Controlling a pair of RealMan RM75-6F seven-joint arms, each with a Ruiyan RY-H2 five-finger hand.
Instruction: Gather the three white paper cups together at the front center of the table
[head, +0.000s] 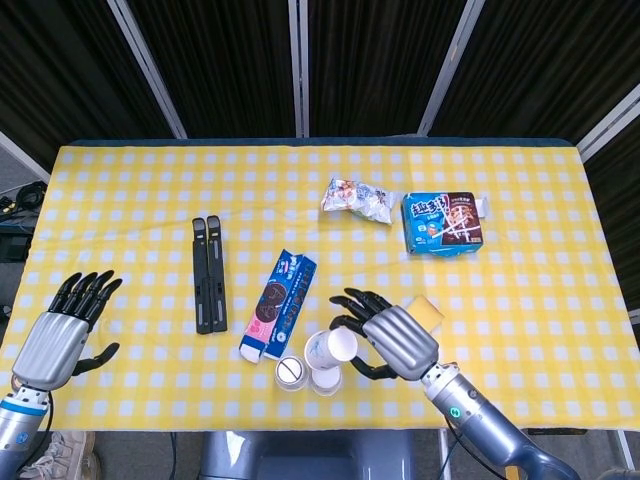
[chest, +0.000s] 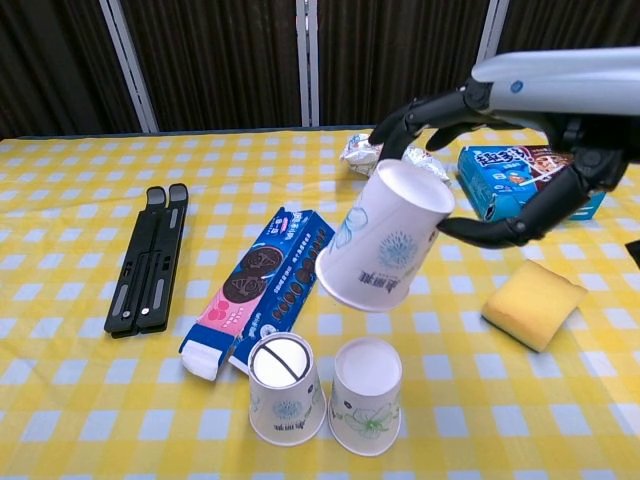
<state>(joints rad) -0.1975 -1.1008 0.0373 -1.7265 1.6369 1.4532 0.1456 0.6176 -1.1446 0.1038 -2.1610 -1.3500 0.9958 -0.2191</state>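
My right hand (head: 396, 342) (chest: 520, 150) holds a white paper cup (head: 331, 349) (chest: 384, 236) in the air, tilted, above the front center of the table. Below it two white paper cups stand side by side near the front edge: one with a dark line across its top (head: 290, 372) (chest: 284, 388), the other (chest: 366, 395) to its right, partly hidden under the held cup in the head view. My left hand (head: 62, 328) hovers open at the table's front left corner, holding nothing.
A blue cookie box (head: 279, 303) (chest: 264, 288) lies just behind the cups. A black folding stand (head: 209, 273) (chest: 149, 257) lies left. A yellow sponge (head: 426, 312) (chest: 534, 303), a blue snack box (head: 442, 222) (chest: 525, 181) and a foil snack bag (head: 357, 198) (chest: 362, 152) sit on the right.
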